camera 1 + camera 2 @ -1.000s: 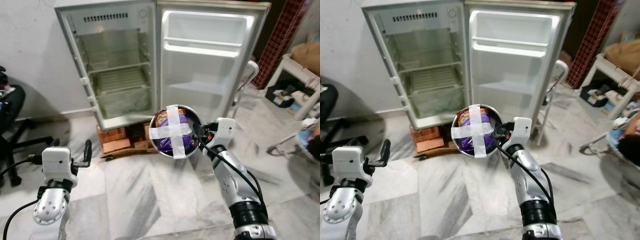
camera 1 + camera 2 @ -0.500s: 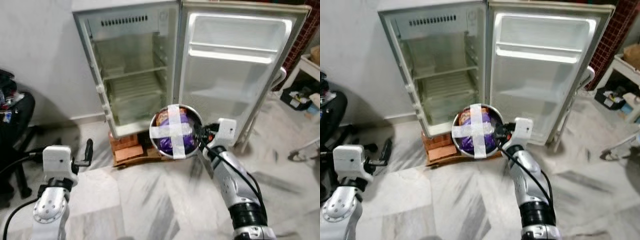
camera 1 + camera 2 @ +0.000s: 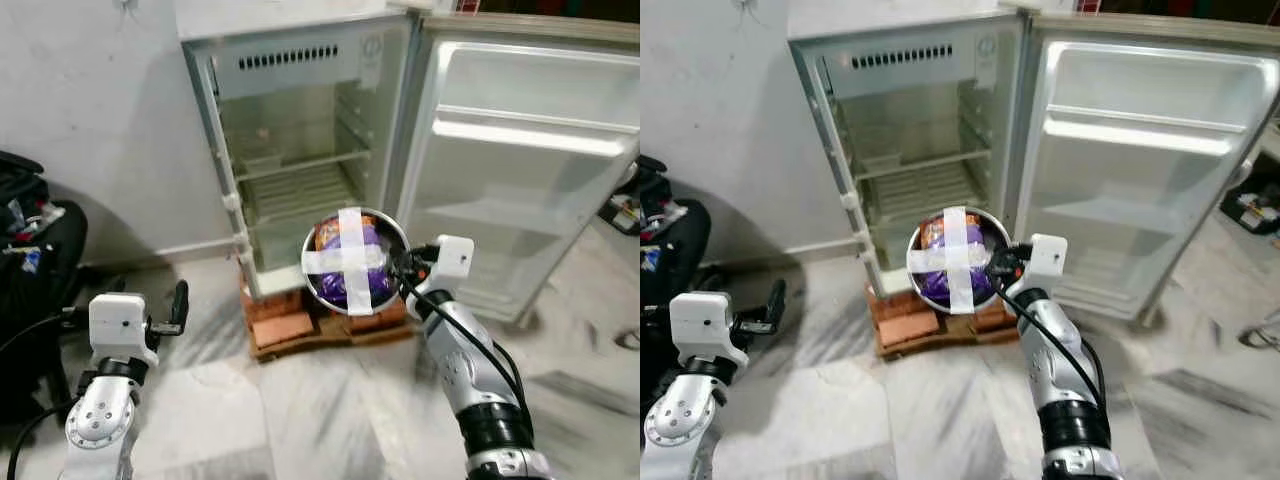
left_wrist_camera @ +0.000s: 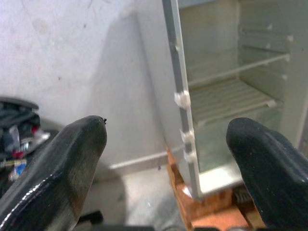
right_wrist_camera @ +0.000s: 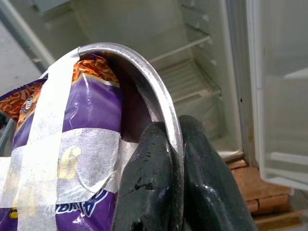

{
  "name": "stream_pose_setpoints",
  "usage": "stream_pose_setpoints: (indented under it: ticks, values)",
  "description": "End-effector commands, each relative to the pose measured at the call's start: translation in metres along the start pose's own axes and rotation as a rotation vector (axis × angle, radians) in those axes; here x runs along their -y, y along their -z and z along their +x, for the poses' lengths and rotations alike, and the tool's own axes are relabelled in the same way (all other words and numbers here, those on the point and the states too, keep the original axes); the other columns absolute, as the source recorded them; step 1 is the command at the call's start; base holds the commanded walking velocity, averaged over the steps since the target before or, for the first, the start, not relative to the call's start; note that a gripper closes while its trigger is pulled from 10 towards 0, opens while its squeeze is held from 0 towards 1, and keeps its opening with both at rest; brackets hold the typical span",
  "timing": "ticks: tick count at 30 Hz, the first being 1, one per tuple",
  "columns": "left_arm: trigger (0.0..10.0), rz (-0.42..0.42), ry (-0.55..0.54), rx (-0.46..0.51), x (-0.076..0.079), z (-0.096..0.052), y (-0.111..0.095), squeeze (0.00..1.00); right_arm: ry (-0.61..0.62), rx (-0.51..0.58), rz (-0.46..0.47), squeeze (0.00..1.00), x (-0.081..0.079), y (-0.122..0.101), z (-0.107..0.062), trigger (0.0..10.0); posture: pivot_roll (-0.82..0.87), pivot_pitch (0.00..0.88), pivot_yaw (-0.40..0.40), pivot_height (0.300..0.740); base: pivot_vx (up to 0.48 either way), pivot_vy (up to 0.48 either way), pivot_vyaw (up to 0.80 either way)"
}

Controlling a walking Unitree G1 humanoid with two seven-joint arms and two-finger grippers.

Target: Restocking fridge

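Observation:
A steel bowl (image 3: 352,262) holding a purple and orange snack packet taped down with a white cross hangs in front of the open fridge (image 3: 300,150). My right gripper (image 3: 402,268) is shut on the bowl's rim (image 5: 163,115), with one finger (image 5: 147,187) inside and the other outside. The fridge's wire shelves (image 3: 300,190) are bare and its door (image 3: 520,170) swings wide to the right. My left gripper (image 3: 178,305) is open, held low at the left, apart from the fridge; its two fingers (image 4: 62,163) frame the fridge's left edge.
The fridge stands on red bricks and a wooden pallet (image 3: 300,325) on a grey marble floor. A black chair with bags (image 3: 35,240) stands at the left against the white wall. Open floor lies between me and the fridge.
The whole view has swung left and closer, so the fridge now sits more to the right and larger. The bowl stays gripped by the right gripper; the left gripper stays low.

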State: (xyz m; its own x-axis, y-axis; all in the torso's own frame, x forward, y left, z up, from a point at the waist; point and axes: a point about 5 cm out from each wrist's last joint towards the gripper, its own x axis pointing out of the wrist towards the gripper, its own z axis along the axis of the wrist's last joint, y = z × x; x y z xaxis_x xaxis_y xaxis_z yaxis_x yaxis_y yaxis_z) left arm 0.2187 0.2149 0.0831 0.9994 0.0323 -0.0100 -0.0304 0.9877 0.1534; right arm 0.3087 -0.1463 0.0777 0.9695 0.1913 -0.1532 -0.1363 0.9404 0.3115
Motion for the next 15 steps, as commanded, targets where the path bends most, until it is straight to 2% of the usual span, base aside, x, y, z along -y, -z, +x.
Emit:
stream_pose_setpoints:
  ticks: [1, 15]
  values:
    - [10.0, 0.003, 0.026, 0.011, 0.0056, 0.0014, -0.0021, 0.0, 0.039, 0.035, -0.012, 0.0, 0.0108, -0.0106, -0.0005, 10.0, 0.02, 0.002, 0.025, 0.735, 0.424, 0.0, 0.0]
    - [10.0, 0.022, 0.031, 0.006, 0.0096, 0.0014, -0.0009, 0.0, 0.078, 0.042, -0.029, 0.0, 0.0141, -0.0117, 0.0006, 10.0, 0.02, 0.008, 0.025, 0.735, 0.467, 0.0, 0.0]
